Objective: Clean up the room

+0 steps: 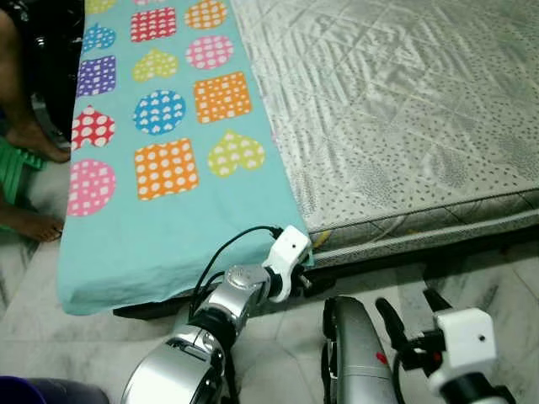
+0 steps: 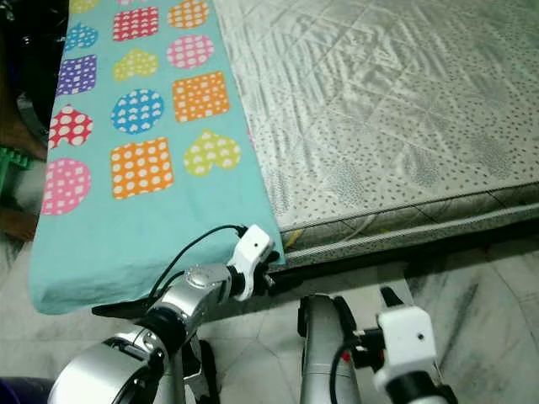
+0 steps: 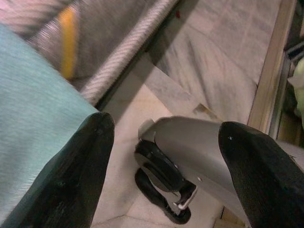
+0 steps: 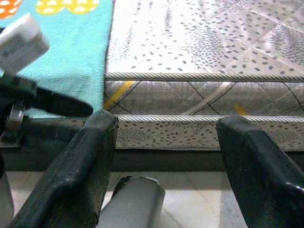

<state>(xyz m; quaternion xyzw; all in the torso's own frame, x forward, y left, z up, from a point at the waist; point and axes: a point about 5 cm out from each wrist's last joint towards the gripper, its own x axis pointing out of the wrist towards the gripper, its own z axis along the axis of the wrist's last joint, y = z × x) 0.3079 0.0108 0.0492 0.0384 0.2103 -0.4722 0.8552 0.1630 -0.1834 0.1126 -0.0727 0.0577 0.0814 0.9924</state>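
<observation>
Left eye view showed a mattress [image 1: 404, 118] with a grey speckled quilted cover taking up most of the scene, its near edge running along a pale marble floor [image 1: 84, 328]. A turquoise sheet [image 1: 160, 194] printed with dotted hearts, squares and circles lay over the left part of the mattress, its near end hanging over the edge towards the floor (the right-hand corner of that end hung at the mattress's near edge). A person's bare feet [image 1: 34, 143] stood on the floor at the far left, beside the sheet.

The left gripper [image 1: 296, 273] was held low at the sheet's hanging corner. In the left wrist view its fingers [image 3: 71, 185] stood wide apart with nothing clamped between them; one finger lay against the turquoise cloth, but whether it actually touched could not be told. The floor and a silver part of the robot's own body showed in the gap.

The right gripper [image 4: 166, 166] was higher and nearer the robot, above the floor and short of the mattress edge. In the right wrist view its fingers were likewise spread wide and held nothing, pointing at the side seam of the mattress.
</observation>
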